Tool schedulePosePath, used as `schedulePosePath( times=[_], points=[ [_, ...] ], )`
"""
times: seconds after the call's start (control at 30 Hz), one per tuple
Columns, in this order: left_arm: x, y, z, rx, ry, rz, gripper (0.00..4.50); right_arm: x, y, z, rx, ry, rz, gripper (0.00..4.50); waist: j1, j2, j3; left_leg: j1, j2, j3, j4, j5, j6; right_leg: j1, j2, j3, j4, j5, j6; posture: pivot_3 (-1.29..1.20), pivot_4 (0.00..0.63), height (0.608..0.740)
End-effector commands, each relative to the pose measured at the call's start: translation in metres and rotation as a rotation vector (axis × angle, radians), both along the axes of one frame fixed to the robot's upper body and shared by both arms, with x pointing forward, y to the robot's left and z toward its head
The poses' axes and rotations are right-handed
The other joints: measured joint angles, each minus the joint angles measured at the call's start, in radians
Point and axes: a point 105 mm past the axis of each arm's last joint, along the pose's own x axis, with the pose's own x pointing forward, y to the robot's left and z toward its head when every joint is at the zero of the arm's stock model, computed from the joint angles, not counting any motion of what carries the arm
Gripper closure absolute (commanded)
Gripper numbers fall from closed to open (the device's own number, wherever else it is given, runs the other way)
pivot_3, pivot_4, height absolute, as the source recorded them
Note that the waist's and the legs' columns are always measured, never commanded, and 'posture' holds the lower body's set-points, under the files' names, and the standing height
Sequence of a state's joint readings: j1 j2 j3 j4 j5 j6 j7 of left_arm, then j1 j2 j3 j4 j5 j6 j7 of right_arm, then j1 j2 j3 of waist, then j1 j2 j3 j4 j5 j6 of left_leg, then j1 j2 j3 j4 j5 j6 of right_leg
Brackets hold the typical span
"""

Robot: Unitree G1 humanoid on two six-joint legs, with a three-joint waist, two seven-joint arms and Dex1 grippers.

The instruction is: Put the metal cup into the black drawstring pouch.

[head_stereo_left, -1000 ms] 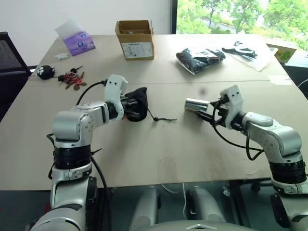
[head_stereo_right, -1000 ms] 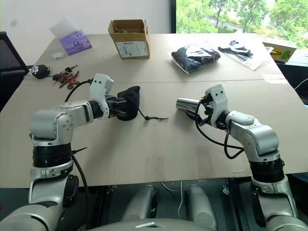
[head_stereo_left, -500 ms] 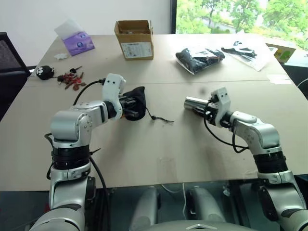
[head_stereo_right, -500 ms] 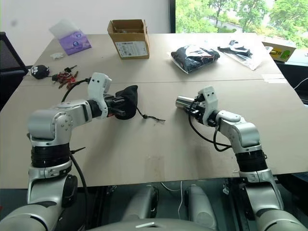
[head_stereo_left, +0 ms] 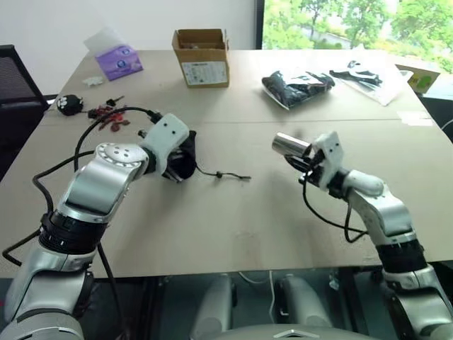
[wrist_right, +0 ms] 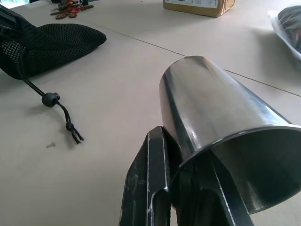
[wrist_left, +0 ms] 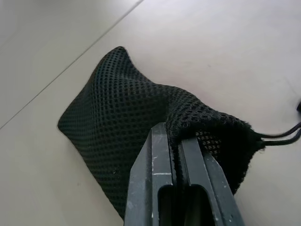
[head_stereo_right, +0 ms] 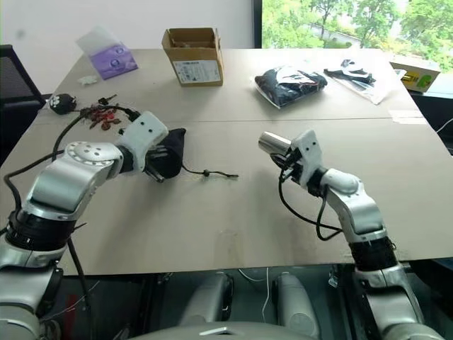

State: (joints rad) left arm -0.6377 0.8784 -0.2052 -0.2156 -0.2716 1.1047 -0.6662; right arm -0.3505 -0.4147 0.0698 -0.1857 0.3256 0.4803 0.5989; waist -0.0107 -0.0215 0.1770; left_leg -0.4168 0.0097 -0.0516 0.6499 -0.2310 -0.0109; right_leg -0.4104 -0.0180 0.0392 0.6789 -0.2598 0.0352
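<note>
At right hand (head_stereo_left: pixel 303 160): clamped on rim of small shiny steel cup (head_stereo_left: pixel 289 144), lifted off pale bench (head_stereo_left: pixel 233 212). At left hand (wrist_left: pixel 176 141): pinching mouth of black mesh drawstring pouch (wrist_left: pixel 122 122). Well apart; insertion not yet begun.

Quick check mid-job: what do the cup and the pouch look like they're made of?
Cup: looks like polished metal, probably steel; its wall is mirror-bright and reflects the table, and the rim is thin.

Pouch: a soft matte-black open mesh fabric, likely synthetic; the wrist view shows a regular grid of small holes, and it sags and creases where the left tool pinches its edge.
</note>
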Motion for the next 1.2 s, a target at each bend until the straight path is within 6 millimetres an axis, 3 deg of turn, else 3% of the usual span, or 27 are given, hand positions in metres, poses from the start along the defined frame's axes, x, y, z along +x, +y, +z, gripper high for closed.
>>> schedulePosePath(
  times=[0.03,0.17,0.3,0.43,0.63,0.9,1.1,1.2],
  points=[
    [-0.013,-0.024,0.01,-0.284,0.272,0.003,4.5,-0.025,-0.004,0.026,0.015,-0.092,0.012,4.4,0.0,0.0,0.0,0.0,0.0,-0.001,0.001,0.0,0.0,0.0,0.0,-0.001,0.0,0.0,0.0,0.0,0.15,0.74],
    [-0.003,-0.054,0.032,-0.582,0.431,-0.01,4.5,-0.056,-0.004,0.031,0.01,-0.087,0.037,4.4,-0.01,-0.001,0.0,0.0,0.0,-0.003,0.003,0.0,0.0,0.001,0.001,-0.003,0.002,0.0,0.001,0.0,0.15,0.74],
    [0.011,-0.08,0.036,-0.745,0.541,-0.026,4.5,-0.081,0.009,0.042,0.067,-0.081,0.094,4.4,-0.03,0.0,0.0,0.001,0.0,-0.002,0.003,0.0,0.0,0.001,0.001,-0.002,0.003,0.0,0.0,0.0,0.15,0.74],
    [0.016,-0.099,0.026,-0.784,0.636,-0.01,4.5,-0.094,0.027,0.046,0.13,-0.064,0.17,4.4,-0.032,-0.001,0.0,0.002,0.0,-0.003,0.002,0.0,0.0,0.001,0.001,0.0,0.005,0.0,0.0,0.0,0.15,0.74],
    [0.018,-0.113,0.018,-0.724,0.636,0.0,4.5,-0.1,0.043,0.029,0.147,-0.003,0.248,4.4,-0.028,-0.001,0.0,0.001,-0.001,-0.003,0.003,0.0,0.0,0.001,0.0,0.0,0.004,0.0,0.0,0.0,0.15,0.74],
    [0.013,-0.12,0.021,-0.708,0.613,-0.045,4.5,-0.08,0.051,-0.019,0.073,0.062,0.224,4.4,-0.028,-0.001,0.0,0.002,-0.001,-0.001,0.003,0.0,0.0,0.001,0.0,0.0,0.004,0.0,0.0,0.0,0.15,0.74],
    [0.009,-0.117,0.011,-0.636,0.557,-0.057,4.5,-0.063,0.065,-0.04,-0.013,0.082,0.253,4.4,-0.032,-0.001,0.0,0.003,0.0,-0.001,0.003,0.001,-0.001,0.0,0.0,0.002,0.006,0.0,0.0,0.0,0.15,0.74],
    [0.003,-0.118,0.005,-0.611,0.565,-0.071,4.5,-0.05,0.068,-0.038,-0.041,0.04,0.231,4.4,-0.029,-0.001,0.0,0.003,0.0,-0.001,0.003,0.001,-0.001,0.0,0.0,0.002,0.006,0.0,0.0,0.0,0.15,0.74]
  ],
)
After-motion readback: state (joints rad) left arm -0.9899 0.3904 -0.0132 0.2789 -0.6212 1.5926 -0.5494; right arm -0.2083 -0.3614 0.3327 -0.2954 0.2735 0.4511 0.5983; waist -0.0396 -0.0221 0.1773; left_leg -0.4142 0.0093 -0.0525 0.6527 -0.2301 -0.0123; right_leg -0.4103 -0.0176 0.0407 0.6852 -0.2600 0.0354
